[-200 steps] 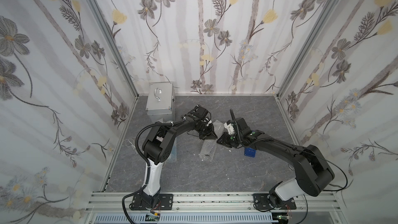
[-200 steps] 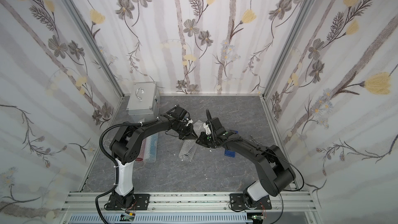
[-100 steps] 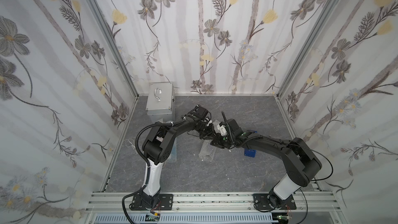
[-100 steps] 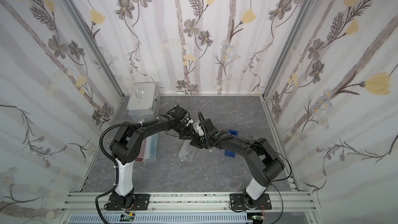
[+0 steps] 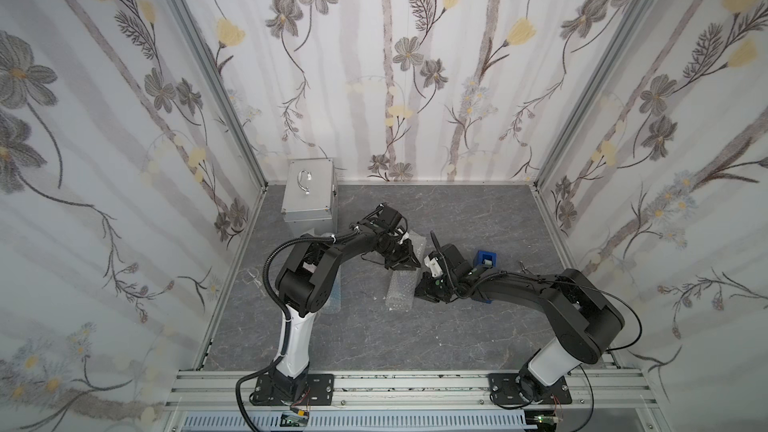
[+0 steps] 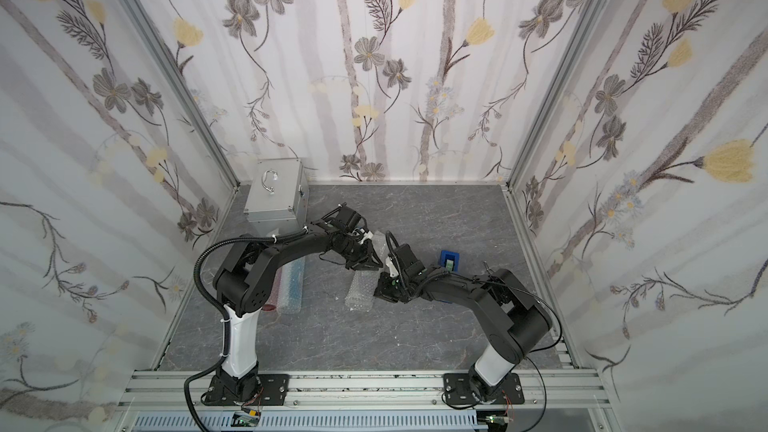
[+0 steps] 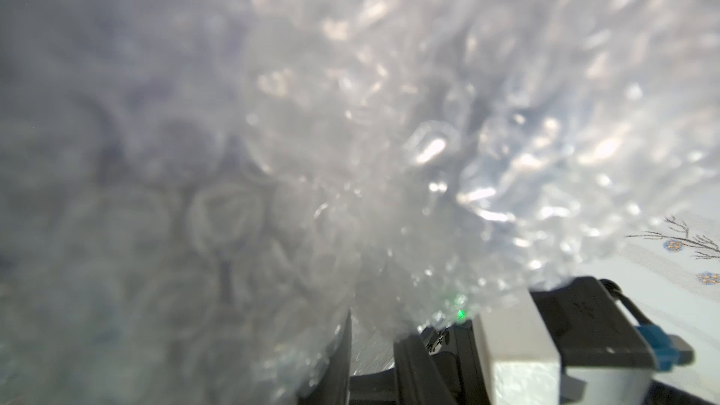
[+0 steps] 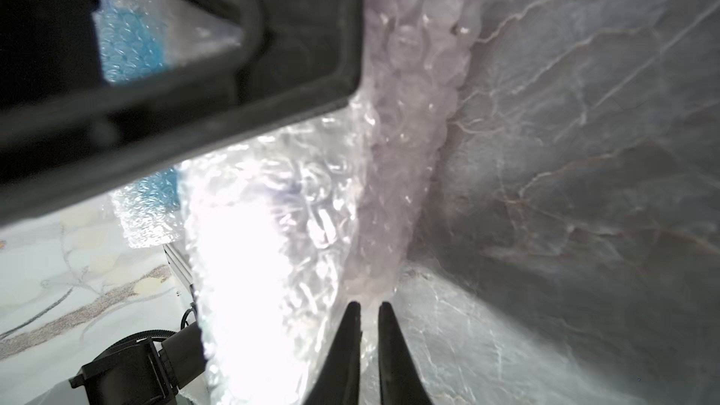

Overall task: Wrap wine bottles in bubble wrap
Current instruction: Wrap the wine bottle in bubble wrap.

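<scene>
A roll of clear bubble wrap (image 5: 400, 293) lies flat on the grey marbled tabletop (image 5: 457, 342) between the two grippers. A faint violet tint in the right wrist view marks the purple wine bottle (image 8: 405, 72) inside it, though the glass itself cannot be made out. The right gripper (image 8: 369, 307) comes in low at the roll's side with its black fingers almost together. A thin flat edge of the wrap appears pinched between them, which I judge is to keep the loose flap from springing open. The left gripper (image 5: 403, 263) sits over the roll's far end, where spare wrap stands up, probably to steady or tuck that end. Wrap fills its wrist view, so I cannot tell whether its jaws are apart or clamped. To the left of the left gripper, under that arm's elbow and forearm, two more wrapped rolls lie side by side. They are a red-tinted roll (image 6: 284, 280) and a blue-tinted roll (image 6: 297, 280), seemingly finished and set aside. The small blue tape dispenser (image 5: 485, 260) stands just behind the right gripper by its forearm, handy for sealing. The closed silver metal case (image 5: 309, 197) sits beyond the left gripper in the back corner. By count there are three wrapped rolls, so three bottles, plus one dispenser, one case and two grippers.
</scene>
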Robot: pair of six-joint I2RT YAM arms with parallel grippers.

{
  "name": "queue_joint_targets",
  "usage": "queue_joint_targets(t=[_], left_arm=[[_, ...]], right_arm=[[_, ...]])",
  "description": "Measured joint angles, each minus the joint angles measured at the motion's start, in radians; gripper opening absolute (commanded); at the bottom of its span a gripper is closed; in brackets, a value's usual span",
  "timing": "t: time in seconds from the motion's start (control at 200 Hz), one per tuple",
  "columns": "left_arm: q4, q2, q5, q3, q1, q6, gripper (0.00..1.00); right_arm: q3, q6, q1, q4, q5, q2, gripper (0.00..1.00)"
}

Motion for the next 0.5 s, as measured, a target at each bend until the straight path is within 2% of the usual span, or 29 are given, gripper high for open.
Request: queue_joint_targets(t=[0.22, 0.44, 0.5], left_arm=[[0.003, -0.005, 0.001, -0.007, 0.013, 0.011, 0.23], [-0.002, -0.037, -0.051, -0.033, 0.027, 0.015, 0.24], [-0.001, -0.045, -0.067, -0.043, 0.031, 0.016, 0.24]], right_arm=[[-0.010, -0.027, -0.026, -0.081, 0.034, -0.121, 0.21], [-0.057, -0.055, -0.111, -0.213, 0.108, -0.325, 0.35], [-0.069, -0.063, -0.142, -0.281, 0.143, -0.396, 0.41]])
